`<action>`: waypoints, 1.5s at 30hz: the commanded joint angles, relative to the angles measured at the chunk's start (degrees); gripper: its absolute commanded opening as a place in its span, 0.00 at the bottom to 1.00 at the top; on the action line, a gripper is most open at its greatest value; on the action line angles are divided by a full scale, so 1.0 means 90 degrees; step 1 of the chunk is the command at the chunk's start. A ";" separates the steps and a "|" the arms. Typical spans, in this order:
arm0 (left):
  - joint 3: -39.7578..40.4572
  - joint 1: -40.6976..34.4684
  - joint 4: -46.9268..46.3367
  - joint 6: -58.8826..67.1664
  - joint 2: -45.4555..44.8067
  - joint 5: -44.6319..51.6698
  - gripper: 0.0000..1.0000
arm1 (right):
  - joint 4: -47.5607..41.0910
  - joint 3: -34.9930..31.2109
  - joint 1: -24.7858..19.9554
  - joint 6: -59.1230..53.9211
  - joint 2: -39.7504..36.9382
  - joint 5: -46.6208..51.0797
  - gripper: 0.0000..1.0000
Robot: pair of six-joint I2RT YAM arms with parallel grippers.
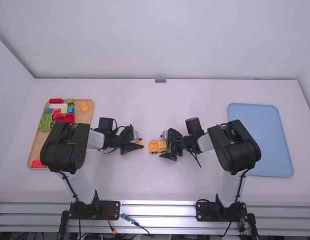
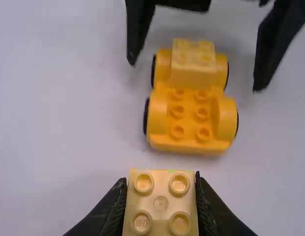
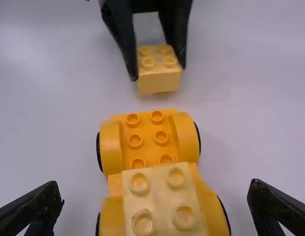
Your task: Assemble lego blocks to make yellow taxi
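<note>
– While the left gripper is holding a small yellow block between its fingers, where is the car base sitting?

– Reading the high view as a clock, it's sitting on the table at three o'clock from that block, and the two aren't touching. A second block is riding on the base's three o'clock end, so the bare studs are lying towards nine o'clock.

– And what is the right gripper doing?

– Its fingers are standing wide, one on each side of the second block, and they aren't gripping anything.

– So which spot are we aiming for?

– I'm leaning towards the bare studs, snug against the second block, though I'm only judging by the shape. The black wheels are making me cautious: a push towards three o'clock is likely setting the base rolling. I'd be closing the right fingers gently on the second block first, bracing everything.

– What might be going wrong after that?

– The held block might be landing off the studs or tipping. I'd be squaring its edges above them, then pressing straight down, and only be opening the left fingers once it's sitting flat, with no gap showing underneath
</note>
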 commanded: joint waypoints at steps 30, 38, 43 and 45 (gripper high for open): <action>-0.0177 -0.1292 0.1202 -0.1370 -0.0527 -0.0508 0.02 | 0.0777 0.0226 -0.0022 0.0330 0.0806 -0.0355 0.47; 0.0104 -0.1452 0.0729 -0.0935 -0.0248 -0.0393 0.02 | 0.0724 0.0226 -0.0029 0.0386 0.0806 -0.0328 0.48; 0.0192 -0.1537 0.0568 -0.0797 -0.0248 -0.0559 0.02 | 0.0602 0.0226 -0.0015 0.0345 0.0833 -0.0357 0.46; 0.0214 -0.1557 0.0561 -0.0797 -0.0248 -0.0568 0.02 | 0.0588 0.0226 -0.0017 0.0342 0.0862 -0.0355 0.46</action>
